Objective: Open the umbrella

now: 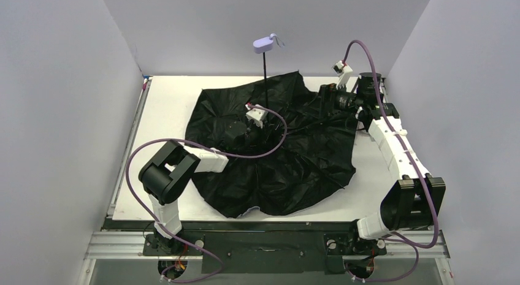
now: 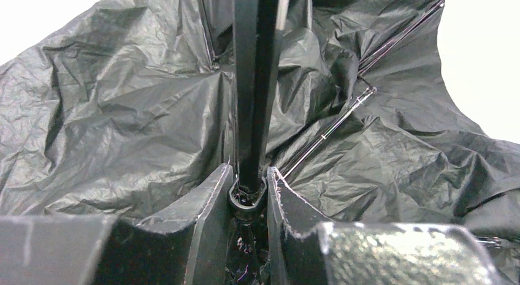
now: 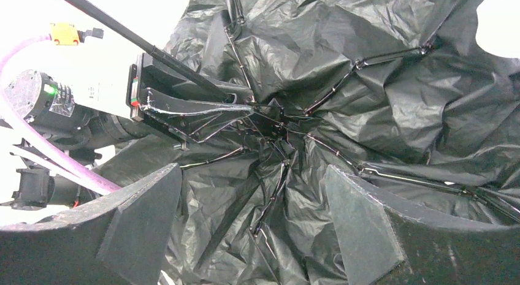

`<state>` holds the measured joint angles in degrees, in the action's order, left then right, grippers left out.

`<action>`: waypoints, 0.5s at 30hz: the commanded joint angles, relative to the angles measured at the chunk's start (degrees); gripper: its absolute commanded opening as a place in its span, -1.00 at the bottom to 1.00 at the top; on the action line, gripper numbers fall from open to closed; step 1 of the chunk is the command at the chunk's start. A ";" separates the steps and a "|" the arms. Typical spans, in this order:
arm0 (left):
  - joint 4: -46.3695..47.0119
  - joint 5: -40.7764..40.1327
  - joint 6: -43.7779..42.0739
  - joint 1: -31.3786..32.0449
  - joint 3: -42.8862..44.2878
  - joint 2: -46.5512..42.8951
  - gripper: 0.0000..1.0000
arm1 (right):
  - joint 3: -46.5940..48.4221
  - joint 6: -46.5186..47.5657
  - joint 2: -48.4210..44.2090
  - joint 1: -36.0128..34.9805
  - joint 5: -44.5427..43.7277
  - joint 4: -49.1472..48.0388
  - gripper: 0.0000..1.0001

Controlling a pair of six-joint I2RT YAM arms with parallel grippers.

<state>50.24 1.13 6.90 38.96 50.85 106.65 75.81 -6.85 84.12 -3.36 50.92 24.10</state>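
The left claw (image 2: 250, 196) pinches the umbrella (image 1: 294, 156) shaft (image 2: 254, 83); right claw (image 3: 251, 230) gapes empty. Shaft may slip upward between fingers.

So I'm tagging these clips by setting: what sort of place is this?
Likely a lab test cell rather than a home: plain grey walls box in a white table, two arms are bolted to a rail, and only the umbrella lies there.
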 commanded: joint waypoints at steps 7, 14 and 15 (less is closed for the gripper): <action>-8.88 -3.71 -2.68 1.16 -2.96 7.33 -0.69 | 2.30 -0.25 -0.21 -0.25 1.14 -2.76 0.65; -11.18 -4.35 -5.18 3.05 -0.82 9.68 -0.72 | 2.71 -0.69 0.31 -0.69 0.98 -4.00 0.65; -11.37 -4.59 -5.16 3.23 -0.65 9.70 -0.72 | 2.65 -0.79 0.21 -1.19 0.64 -4.43 0.65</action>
<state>52.47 -2.17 3.11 41.08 51.16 112.38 75.88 -7.20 84.16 -3.46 50.89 23.83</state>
